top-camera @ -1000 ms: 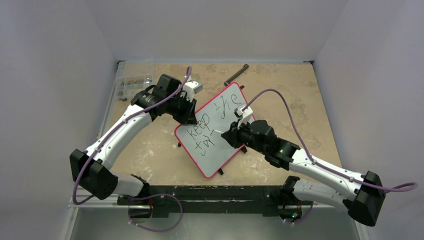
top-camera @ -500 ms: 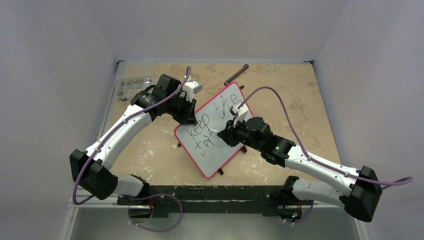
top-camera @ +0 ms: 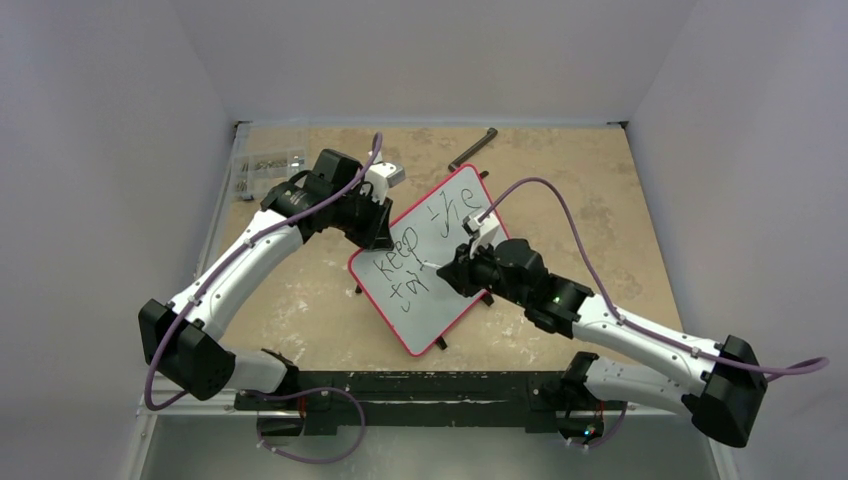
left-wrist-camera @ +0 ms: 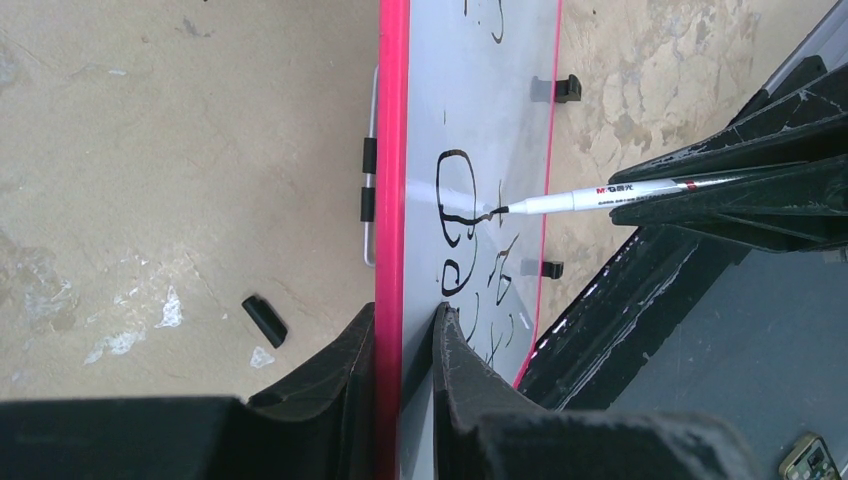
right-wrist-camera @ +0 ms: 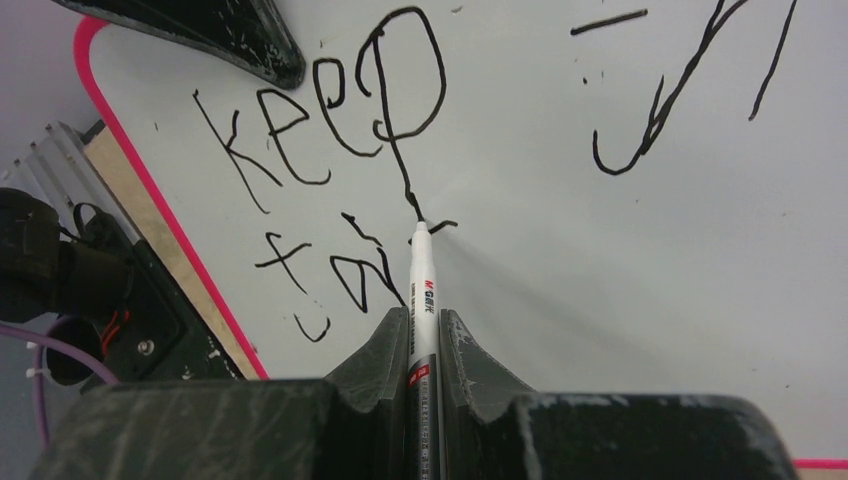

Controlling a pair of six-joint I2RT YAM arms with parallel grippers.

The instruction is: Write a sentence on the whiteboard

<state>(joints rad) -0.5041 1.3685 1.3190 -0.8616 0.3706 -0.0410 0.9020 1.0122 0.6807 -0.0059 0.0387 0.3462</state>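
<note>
Top view: whiteboard (top-camera: pixel 428 318) sits mid-table (top-camera: pixel 300 310), turned diagonally, with the L gripper (top-camera: pixel 374 226) clamped on its far-left rim. The R gripper (top-camera: pixel 449 271) is over the board's middle, pinching a marker (top-camera: pixel 432 266) that points left at the writing. The sentence (top-camera: pixel 402 250) so far reads "keep" and something like "-ye", w/ a second line begun just nearer; that line is too small to read here. Vs 1 s ago the R wrist is a touch further left, and vs 0.5 s ago a shade nearer. L arm and board are unchanged; no clear change in the lettering at this size. A black hex key (top-camera: pixel 472 149) lies at the far edge and a clear box (top-camera: pixel 268 164) at far left, only the box well apart from the board. L wrist view: board seen edge-on along its red rim, one finger either side of the rim and pressed against it. The marker tip touches the surface just beside the "p". R wrist view: both fingers squeezed on the white marker barrel. Its tip is on the board at the end of the "p" tail, where a short stroke runs off to the right. The line below looks roughly like "fai", w/ a small mark under it. One L finger (right-wrist-camera: pixel 225 38) shows at the top-left corner of this view, on the board.
</note>
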